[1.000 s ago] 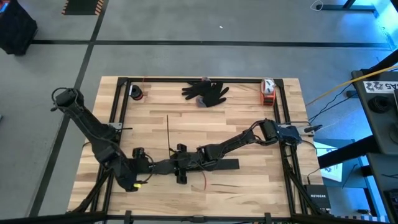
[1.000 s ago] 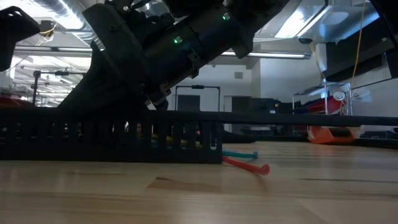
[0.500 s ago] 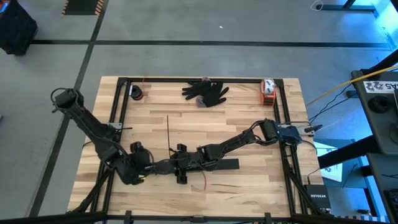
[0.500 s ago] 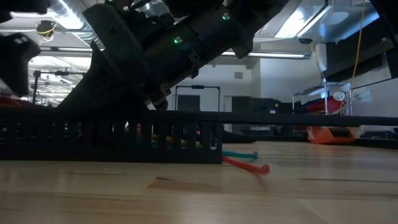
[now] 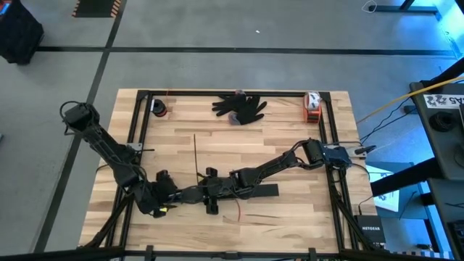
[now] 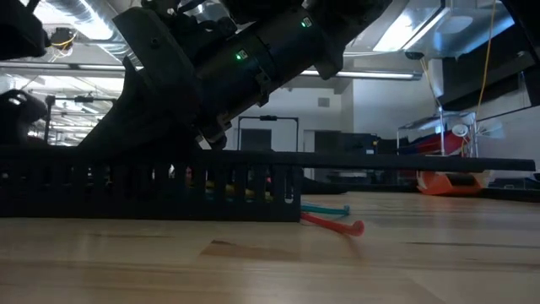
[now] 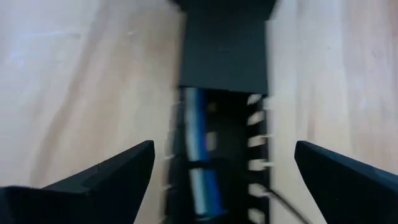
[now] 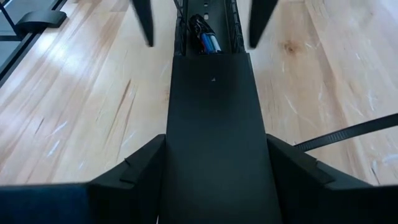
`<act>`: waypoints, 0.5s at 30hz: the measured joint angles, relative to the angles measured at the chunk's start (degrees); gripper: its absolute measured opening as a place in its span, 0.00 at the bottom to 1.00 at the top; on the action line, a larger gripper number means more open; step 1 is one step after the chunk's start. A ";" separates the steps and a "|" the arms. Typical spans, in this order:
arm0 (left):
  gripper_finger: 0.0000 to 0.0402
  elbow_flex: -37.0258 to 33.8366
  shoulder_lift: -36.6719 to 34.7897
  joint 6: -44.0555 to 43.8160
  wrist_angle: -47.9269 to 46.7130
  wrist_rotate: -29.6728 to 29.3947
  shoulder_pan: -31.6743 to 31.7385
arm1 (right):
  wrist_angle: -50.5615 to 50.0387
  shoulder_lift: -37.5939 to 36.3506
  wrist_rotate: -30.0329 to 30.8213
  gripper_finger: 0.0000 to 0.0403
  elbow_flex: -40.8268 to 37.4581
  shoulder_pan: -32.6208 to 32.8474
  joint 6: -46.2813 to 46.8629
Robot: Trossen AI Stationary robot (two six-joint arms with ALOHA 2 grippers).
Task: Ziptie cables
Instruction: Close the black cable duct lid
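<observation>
A long black slotted bar (image 5: 190, 194) lies across the table's near middle. A flat black strip (image 8: 214, 112) lies on top of it and reaches past its right end (image 5: 267, 191). Blue and dark cables (image 8: 205, 38) lie inside the bar, and red and teal ends (image 6: 333, 223) stick out of its right end. The ziptie (image 5: 196, 156) sticks out above the wood from the bar's far side. My left gripper (image 7: 221, 180) is open over the bar's left end, one finger on each side, touching nothing. My right gripper (image 8: 216, 168) is closed on the strip. My right gripper pinches the flat black strip's two long edges (image 8: 169, 155) between its two fingers, which slant down from the table's right and lie along the strip. The strip rests level on the slotted bar. The strip hides whether the fingers also touch the bar's walls.
A black glove (image 5: 241, 107), a small roll (image 5: 159, 109) and an orange-and-white object (image 5: 312, 106) lie along the far edge. A thin red and grey wire (image 5: 239, 215) lies in front of the bar. A black frame (image 5: 138, 130) borders the table.
My left gripper has come down toward the left end of the slotted bar, staying open, and has turned a little. My right gripper, the bar and the strip have kept still.
</observation>
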 joint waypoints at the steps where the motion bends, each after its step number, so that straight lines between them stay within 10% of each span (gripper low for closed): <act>1: 0.94 -0.86 0.00 0.62 2.35 0.30 -0.03 | 0.01 0.00 0.00 0.56 0.00 0.00 0.00; 15: 0.70 -3.06 0.04 3.77 6.97 -0.50 2.46 | 2.20 0.08 0.07 0.56 -0.11 -0.02 1.57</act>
